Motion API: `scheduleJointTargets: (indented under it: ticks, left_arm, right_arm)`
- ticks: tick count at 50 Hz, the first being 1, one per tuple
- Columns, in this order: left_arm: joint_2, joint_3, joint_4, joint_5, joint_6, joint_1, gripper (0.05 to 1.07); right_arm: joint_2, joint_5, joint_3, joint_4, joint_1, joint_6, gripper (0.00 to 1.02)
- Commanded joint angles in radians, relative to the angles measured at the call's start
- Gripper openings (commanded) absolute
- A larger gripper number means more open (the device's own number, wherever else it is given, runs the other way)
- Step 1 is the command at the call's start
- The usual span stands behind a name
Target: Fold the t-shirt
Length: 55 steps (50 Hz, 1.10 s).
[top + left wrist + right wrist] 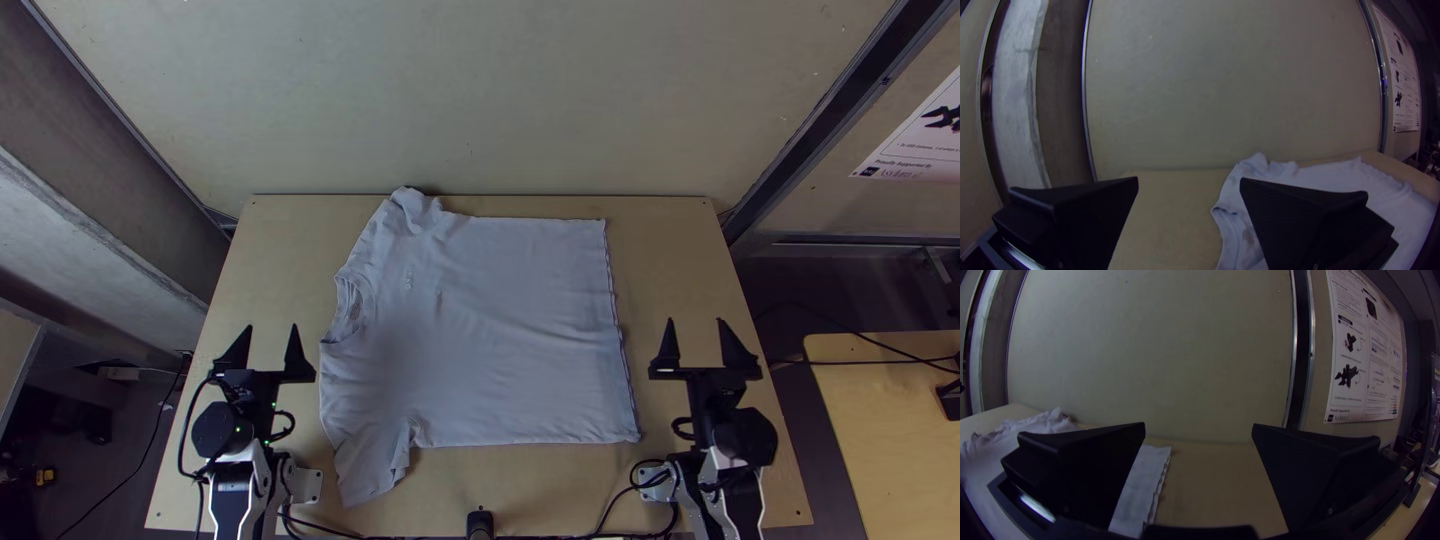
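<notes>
A pale t-shirt (490, 330) lies spread on the table, its collar toward the left and its hem toward the right. One sleeve points to the near edge; the other is bunched at the far edge. My left gripper (270, 345) stands open left of the collar, apart from the cloth. In its wrist view the left gripper (1189, 185) has the shirt (1232, 215) beyond one finger. Right of the hem, my right gripper (697, 340) is open with nothing between its fingers. The right wrist view shows the right gripper (1199, 430) and the shirt's hem edge (1147, 482).
The wooden table (560, 485) has bare strips around the shirt. A wall (480, 100) rises behind its far edge. Black cables (340, 532) run along the near edge, by a small black object (480, 522). Another table (880, 400) stands at the right.
</notes>
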Motion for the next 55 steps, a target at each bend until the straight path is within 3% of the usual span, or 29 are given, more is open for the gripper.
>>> scheduleJointTargets:
  ticks: [1,37,55]
  left_arm:
    - [0.041,0.099,0.044,0.009,0.014,-0.011,1.03]
    - [0.84,0.88,0.067,0.004,-0.026,-0.077,1.03]
    - [1.24,1.28,-0.076,-0.042,-0.027,-0.147,1.03]
  right_arm:
    - [0.087,0.011,0.113,0.021,0.003,0.025,0.98]
    - [0.841,0.011,0.809,0.055,0.024,0.022,0.98]
    - [1.169,0.008,1.077,0.014,0.032,0.013,0.98]
